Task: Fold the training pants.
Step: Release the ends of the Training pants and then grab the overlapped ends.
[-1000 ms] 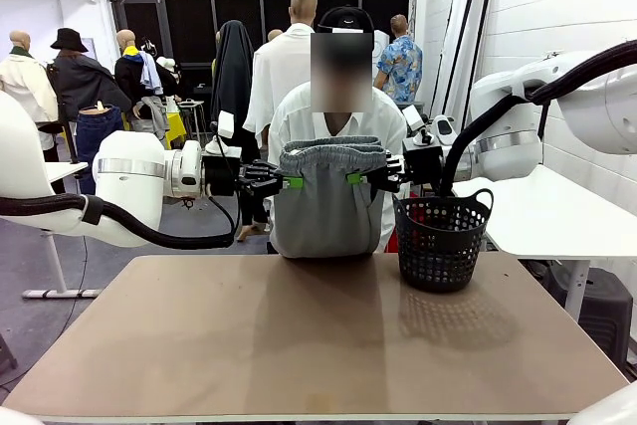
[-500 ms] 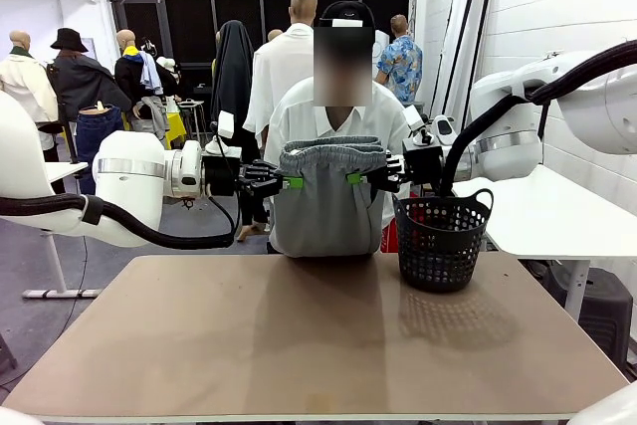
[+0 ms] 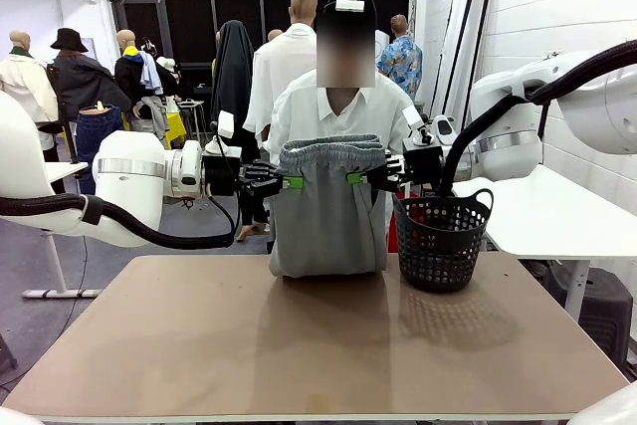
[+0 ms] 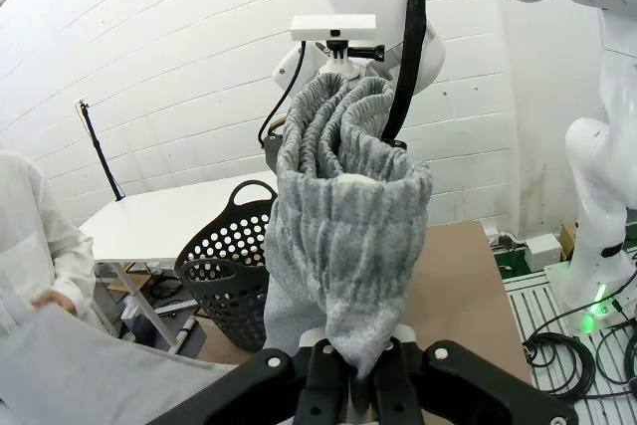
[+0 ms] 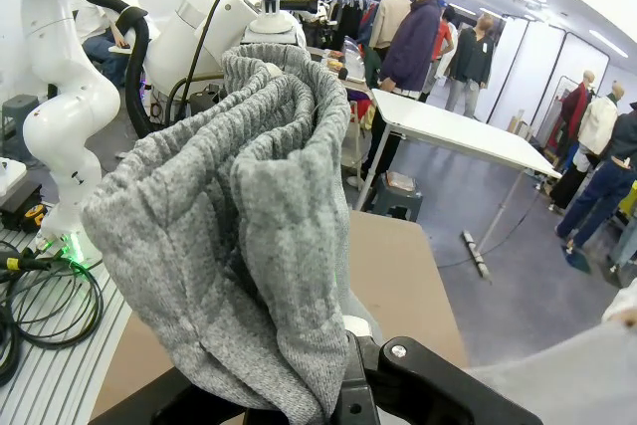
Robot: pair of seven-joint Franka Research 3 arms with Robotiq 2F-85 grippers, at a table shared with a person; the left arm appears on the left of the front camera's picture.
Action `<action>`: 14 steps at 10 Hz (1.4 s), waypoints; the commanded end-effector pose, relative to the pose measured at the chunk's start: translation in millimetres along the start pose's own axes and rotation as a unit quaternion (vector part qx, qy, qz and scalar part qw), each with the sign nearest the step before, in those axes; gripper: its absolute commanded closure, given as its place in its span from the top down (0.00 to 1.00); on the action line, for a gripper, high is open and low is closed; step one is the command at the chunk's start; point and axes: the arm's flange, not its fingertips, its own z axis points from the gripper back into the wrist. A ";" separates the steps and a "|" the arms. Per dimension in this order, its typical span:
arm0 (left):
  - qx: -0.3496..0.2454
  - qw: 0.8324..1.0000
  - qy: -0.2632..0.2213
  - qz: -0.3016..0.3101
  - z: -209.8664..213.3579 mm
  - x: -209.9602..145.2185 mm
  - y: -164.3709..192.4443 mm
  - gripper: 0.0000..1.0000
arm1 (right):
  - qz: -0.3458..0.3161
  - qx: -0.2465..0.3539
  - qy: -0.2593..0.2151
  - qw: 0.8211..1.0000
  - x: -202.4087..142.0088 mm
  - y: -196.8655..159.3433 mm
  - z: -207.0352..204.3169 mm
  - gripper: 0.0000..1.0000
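My left fingers [image 3: 292,182] and right fingers [image 3: 355,178] clench the gathered waistband of the grey training pants [image 3: 328,221], which hang at the worktop's [image 3: 318,345] far edge. The legs behind are hidden. A black basket [image 3: 438,241] stands just beside them, and open worktop stretches to the near edge.

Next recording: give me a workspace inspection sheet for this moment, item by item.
Surface: brown table, smooth top.
Job's things: training pants hang by the waistband, lower end at the table's far edge.
Clutter: black basket, far right of the table.
End effectors: left end effector and right end effector shut on the waistband's ends.
Cables: black hoses along the arms; coils on the slatted metal platform by the arm bases.
Surroundings: person behind the pants.
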 end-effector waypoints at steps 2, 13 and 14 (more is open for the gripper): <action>0.007 1.000 -0.012 -0.009 -1.5 1.0 -4.2 0.00 | 0.000 0.005 -0.004 1.000 2.0 0.9 -0.6 0.00; 0.007 1.000 -0.012 -0.009 -1.5 1.0 -4.2 0.00 | 0.000 0.005 -0.004 1.000 2.0 0.9 -0.6 0.00; 0.007 1.000 -0.012 -0.009 -1.5 1.0 -4.2 0.00 | 0.000 0.005 -0.004 1.000 2.0 0.9 -0.6 0.00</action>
